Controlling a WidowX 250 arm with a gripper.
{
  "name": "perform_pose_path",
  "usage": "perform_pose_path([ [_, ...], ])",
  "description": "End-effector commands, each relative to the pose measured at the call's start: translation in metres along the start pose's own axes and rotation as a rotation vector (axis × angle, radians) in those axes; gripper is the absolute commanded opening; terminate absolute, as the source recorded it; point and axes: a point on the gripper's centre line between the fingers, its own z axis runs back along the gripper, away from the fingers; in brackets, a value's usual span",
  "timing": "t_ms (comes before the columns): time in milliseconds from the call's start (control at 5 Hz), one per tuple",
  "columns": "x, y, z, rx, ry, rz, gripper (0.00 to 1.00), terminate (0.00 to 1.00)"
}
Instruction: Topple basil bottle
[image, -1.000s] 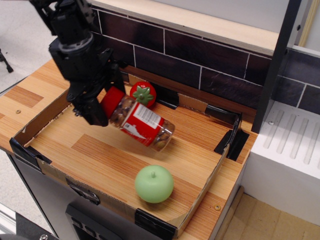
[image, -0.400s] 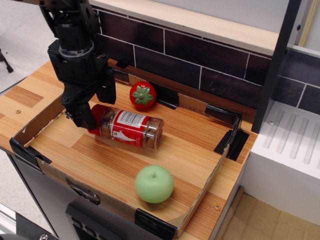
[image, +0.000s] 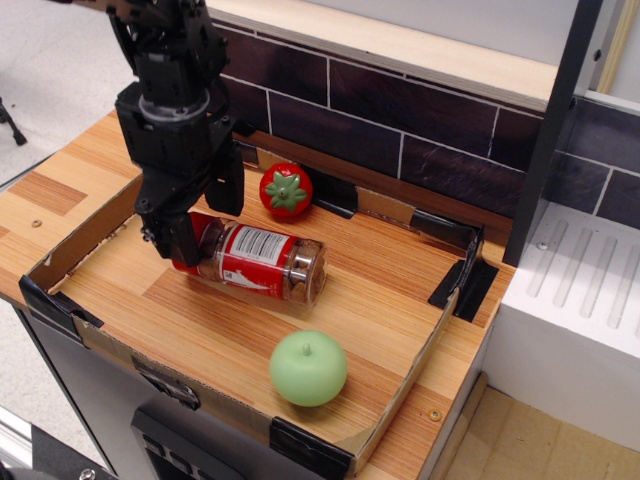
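At the far left we see the wooden tabletop (image: 60, 190), and on it stands a shallow cardboard tray (image: 60, 262) with black tape at its corners. We take the basil bottle (image: 262, 264) as our landmark, because it lies near the middle of the tray floor. It is on its side, with the red lid towards the left and the clear bottom towards the right, and its red-and-white label faces up.

Above the left end of the bottle hangs the black robot arm, and its gripper (image: 192, 232) reaches down to the lid. One dark finger stands in front of the lid and hides a part of it. The jaws are on both sides of the lid end, but we cannot tell from this view whether they press on it or are only close to it.

Behind the bottle, a little to the right of its middle, sits the red tomato (image: 285, 190) with a green star-shaped top, close to the back wall of the tray. It does not touch the bottle. In front of the bottle and somewhat to the right is the green apple (image: 308, 368), near the front edge of the tray, apart from the bottle.

Far to the right of the bottle, outside the tray, we see a white ribbed surface (image: 590, 290).
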Motion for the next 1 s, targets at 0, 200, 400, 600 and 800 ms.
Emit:
perform_pose_path([
  [0, -0.002, -0.018, 0.051, -0.040, -0.002, -0.058, 1.00, 0.00],
  [200, -0.007, -0.018, 0.072, -0.042, 0.018, -0.119, 1.00, 0.00],
  [400, -0.007, -0.018, 0.072, -0.042, 0.018, -0.119, 1.00, 0.00],
  [600, -0.007, -0.018, 0.072, -0.042, 0.018, -0.119, 1.00, 0.00],
  [800, -0.007, -0.018, 0.072, -0.042, 0.018, -0.119, 1.00, 1.00],
])
